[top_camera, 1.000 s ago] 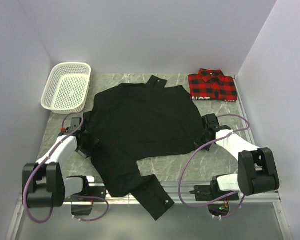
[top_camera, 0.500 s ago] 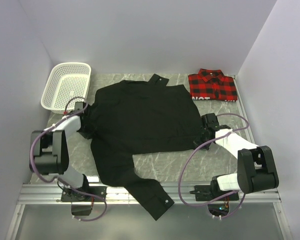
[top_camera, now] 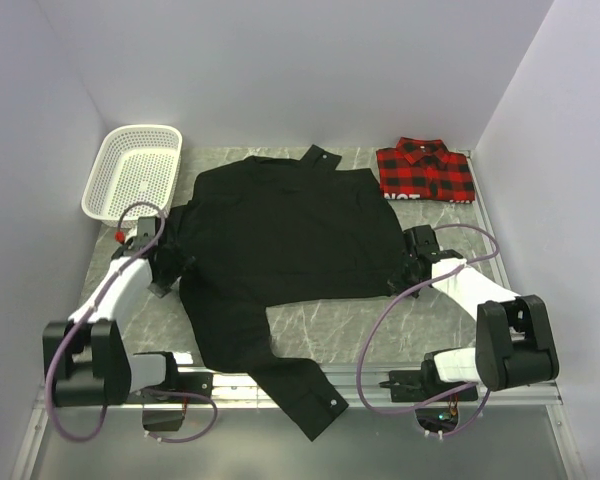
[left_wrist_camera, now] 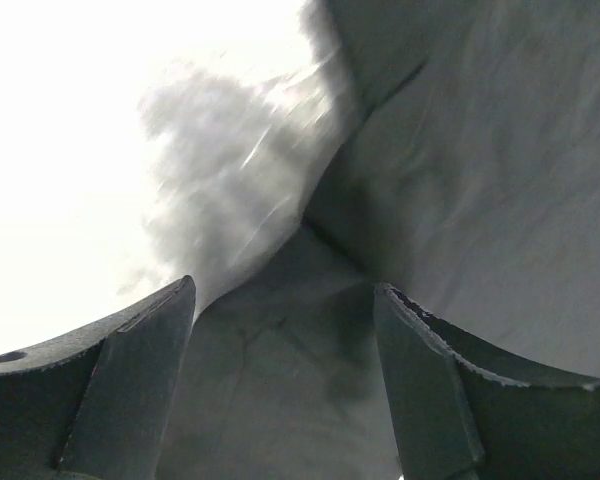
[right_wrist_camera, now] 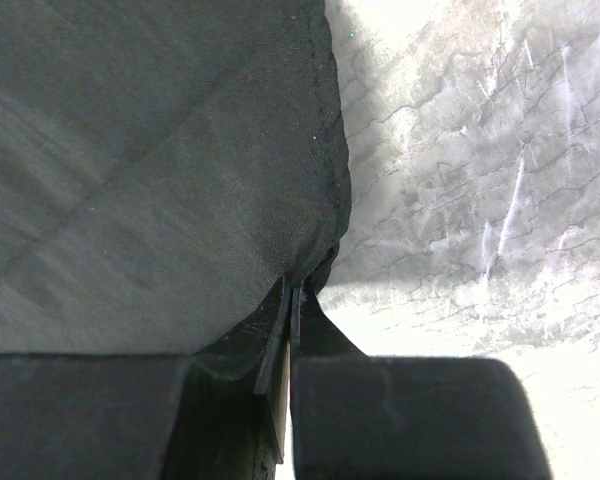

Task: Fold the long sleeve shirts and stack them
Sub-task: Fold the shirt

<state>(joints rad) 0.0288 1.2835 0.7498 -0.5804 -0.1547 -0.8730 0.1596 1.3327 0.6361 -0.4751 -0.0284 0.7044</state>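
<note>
My right hand (right_wrist_camera: 290,300) is pinched shut on the right edge of the black shirt (top_camera: 290,235). The hem is caught between its fingers, which pins that side while the other is dealt with. My left hand (left_wrist_camera: 280,300) stands apart, its fingers (left_wrist_camera: 130,370) straddling a ridge of black cloth at the shirt's left side without closing on it. I judge it is set there to take a matching hold, so both sides can be lifted together. The shirt lies spread across the middle of the worktop (top_camera: 330,318), collar toward the left, one sleeve trailing over the near edge. The plaid shirt (top_camera: 427,172) sits folded in the far right corner — the likely base of the stack. The basket (top_camera: 133,172) stands at the far left, apart from both shirts.
</note>
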